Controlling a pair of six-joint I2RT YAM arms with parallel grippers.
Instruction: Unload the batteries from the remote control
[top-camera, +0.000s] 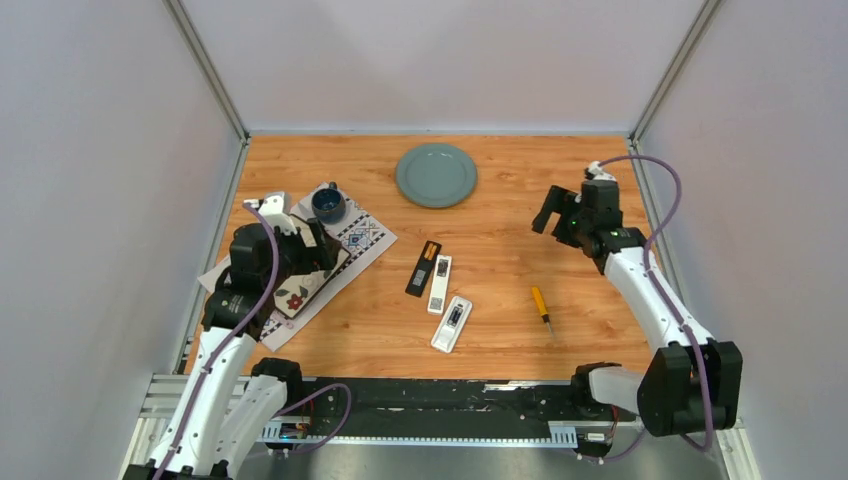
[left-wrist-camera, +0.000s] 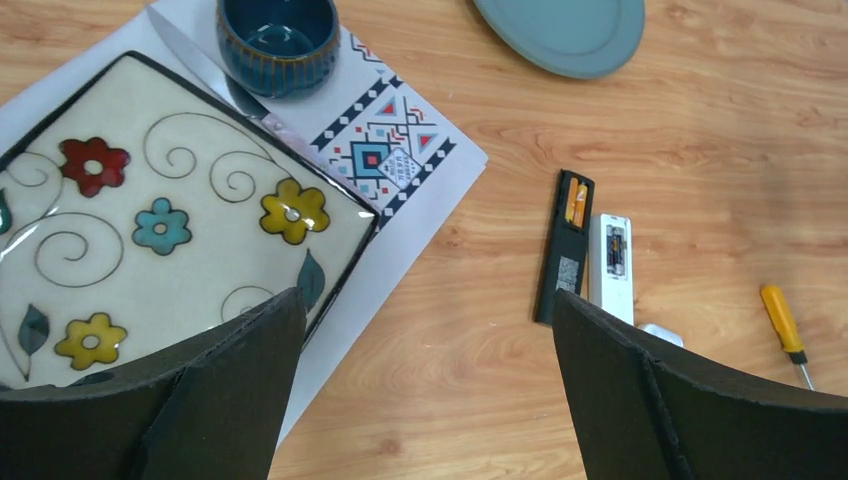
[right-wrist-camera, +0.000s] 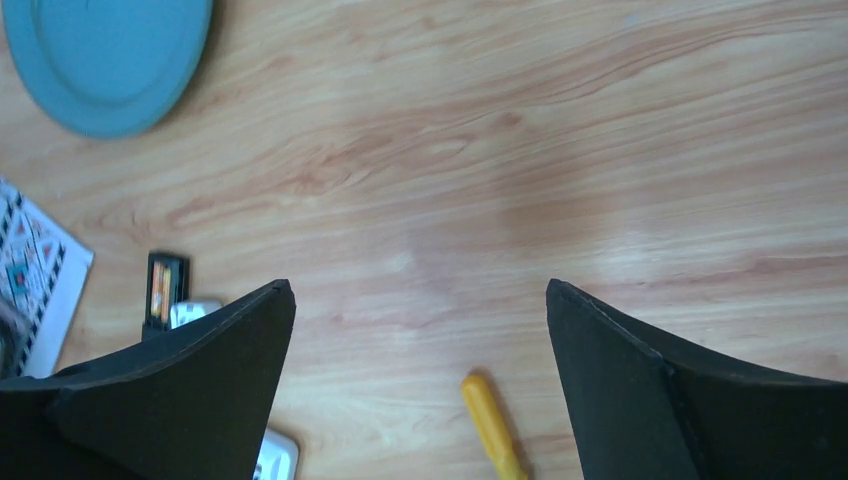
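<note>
A black remote control (top-camera: 423, 268) lies face down mid-table, its compartment open with two orange batteries (top-camera: 431, 250) inside. It also shows in the left wrist view (left-wrist-camera: 565, 247), as do the batteries (left-wrist-camera: 577, 200). A white remote (top-camera: 440, 284) lies beside it with a dark battery (left-wrist-camera: 615, 250) in its open compartment. A second white remote (top-camera: 452, 323) lies nearer. My left gripper (top-camera: 318, 245) is open and empty above the flowered plate, left of the remotes. My right gripper (top-camera: 552, 218) is open and empty, high at the right.
A yellow-handled screwdriver (top-camera: 541, 308) lies right of the remotes. A teal round plate (top-camera: 436, 175) sits at the back. A flowered square plate (left-wrist-camera: 150, 220), a blue cup (left-wrist-camera: 278, 40) and a knife rest on a patterned placemat (left-wrist-camera: 400, 160) at the left.
</note>
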